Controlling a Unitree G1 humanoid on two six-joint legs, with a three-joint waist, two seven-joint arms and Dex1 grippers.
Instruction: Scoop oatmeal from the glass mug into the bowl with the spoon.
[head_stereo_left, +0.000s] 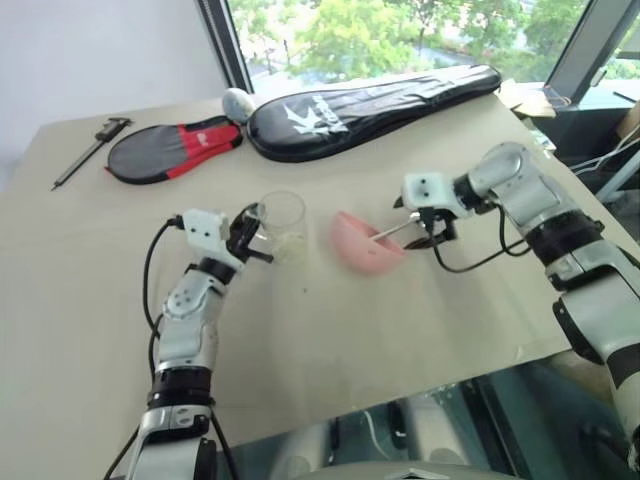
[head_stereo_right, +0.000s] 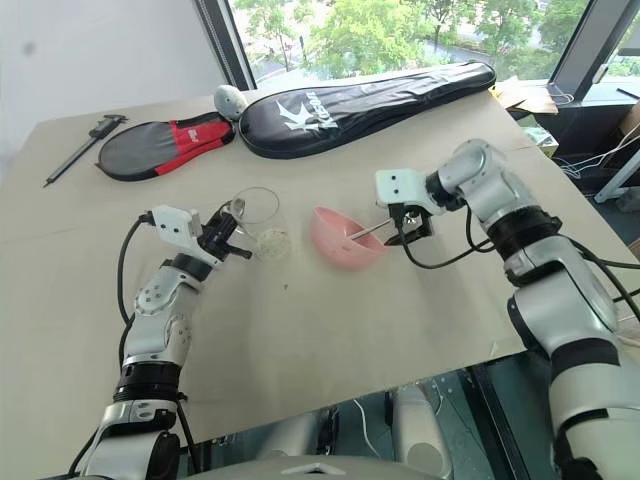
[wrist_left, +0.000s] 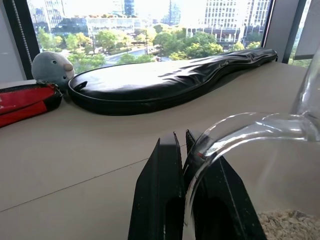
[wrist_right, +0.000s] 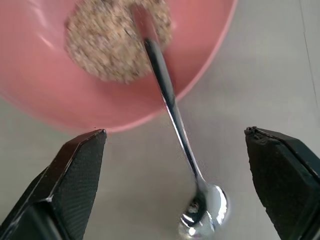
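Looking at the middle of the tabletop (head_stereo_left: 420, 330), I see one pink bowl (head_stereo_right: 345, 240), tipped up on its side, with one silver spoon (wrist_right: 175, 125) leaning over its rim. My right wrist view gives what the head views cannot: a heap of oatmeal (wrist_right: 107, 42) lies inside the bowl, the spoon's far end is sunk in it, and the spoon's rounded near end sticks up in the air outside the bowl. The right gripper (wrist_right: 175, 185) hangs just above that end with its fingers (wrist_right: 75, 180) spread wide on either side, touching nothing.

Just beside the bowl, toward the left edge, stands one glass mug (head_stereo_left: 283, 225). The left wrist view shows a low layer of oat flakes (wrist_left: 290, 224) left in its bottom, and the left gripper (wrist_left: 182, 195) with its fingers squeezed tight on the mug's clear handle.

Along the far edge I count two racket covers, one black (head_stereo_left: 370, 108) and one red and black (head_stereo_left: 170, 150), a grey plush toy (wrist_left: 52, 69) between them, and a black caliper (head_stereo_left: 90, 150) near the far left corner.
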